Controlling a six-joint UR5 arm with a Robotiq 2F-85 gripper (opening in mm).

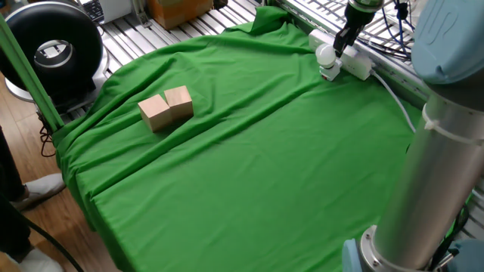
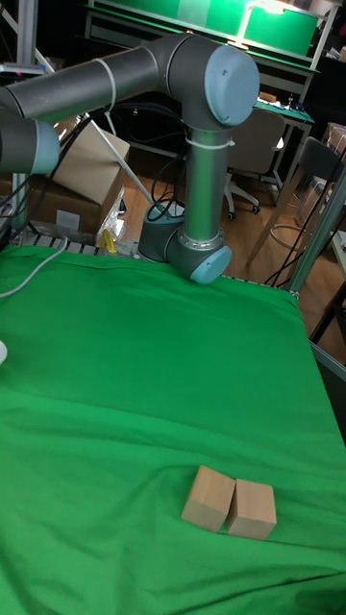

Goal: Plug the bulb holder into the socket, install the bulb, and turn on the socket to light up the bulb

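The socket (image 1: 355,62) is a long white power strip lying at the far right edge of the green cloth. The white bulb holder (image 1: 330,72) sits plugged in near its middle, and the bulb (image 1: 325,54) is screwed into it and is not glowing. My gripper (image 1: 341,42) points down at the strip just right of the bulb, its dark fingers together and holding nothing. In the tall fixed view only a sliver of the bulb (image 2: 2,353) and the white cable (image 2: 29,274) show at the left edge; the gripper is out of that picture.
Two wooden blocks (image 1: 166,107) stand side by side on the left of the green cloth (image 1: 249,166), also seen as wooden blocks (image 2: 229,502). A metal rack (image 1: 318,11) runs behind the strip. The robot's grey arm column (image 1: 423,174) rises at the right.
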